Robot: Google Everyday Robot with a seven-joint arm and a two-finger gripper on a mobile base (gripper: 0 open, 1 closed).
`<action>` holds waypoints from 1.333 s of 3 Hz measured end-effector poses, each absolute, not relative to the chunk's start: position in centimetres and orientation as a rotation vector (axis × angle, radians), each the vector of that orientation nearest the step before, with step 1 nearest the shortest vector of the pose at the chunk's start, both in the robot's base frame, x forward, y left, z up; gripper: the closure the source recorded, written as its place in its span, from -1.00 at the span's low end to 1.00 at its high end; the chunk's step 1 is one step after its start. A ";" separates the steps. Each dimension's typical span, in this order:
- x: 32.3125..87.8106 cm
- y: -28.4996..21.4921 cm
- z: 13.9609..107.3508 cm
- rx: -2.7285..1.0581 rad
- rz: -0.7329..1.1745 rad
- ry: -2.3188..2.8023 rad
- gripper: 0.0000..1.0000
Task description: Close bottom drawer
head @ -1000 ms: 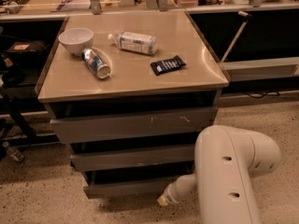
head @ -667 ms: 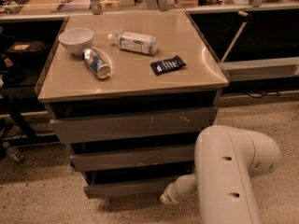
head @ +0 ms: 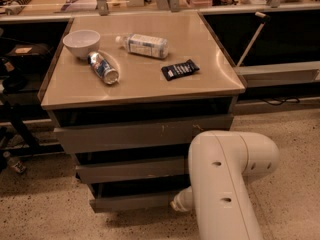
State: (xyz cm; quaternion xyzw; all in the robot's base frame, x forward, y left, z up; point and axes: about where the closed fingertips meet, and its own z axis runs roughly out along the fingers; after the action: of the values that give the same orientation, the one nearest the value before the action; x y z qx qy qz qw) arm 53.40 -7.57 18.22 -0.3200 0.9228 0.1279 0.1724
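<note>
The bottom drawer (head: 132, 201) is the narrowest of three grey metal drawers in the cabinet, with a plain front and no handle. It stands slightly out, with a dark gap above its front. Above it are the mid-width drawer (head: 131, 170) and the widest drawer (head: 142, 133), which has pale scratches. My white arm (head: 225, 179) comes in from the lower right. Its wrist end reaches the bottom drawer's right end, and the gripper (head: 176, 204) is mostly hidden behind the arm.
On the cabinet top (head: 210, 54) lie a white bowl (head: 81, 43), a can on its side (head: 103, 68), a plastic bottle on its side (head: 144, 45) and a black snack packet (head: 180, 69). Dark shelving stands left and right. The speckled floor (head: 45, 204) lies in front.
The arm's wrist end has shifted slightly towards the bottom drawer's right end. The drawers and the objects on top have not visibly moved.
</note>
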 end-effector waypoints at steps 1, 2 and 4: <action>54.9 -7.5 18.0 -0.888 0.322 2.599 1.00; 56.3 -7.4 18.2 -0.881 0.287 2.580 1.00; 58.4 -6.6 18.4 -0.907 0.244 2.550 1.00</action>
State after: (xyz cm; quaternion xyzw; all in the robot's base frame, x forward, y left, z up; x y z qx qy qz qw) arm 58.42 -6.65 18.36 -0.3262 0.9174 0.0877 0.2106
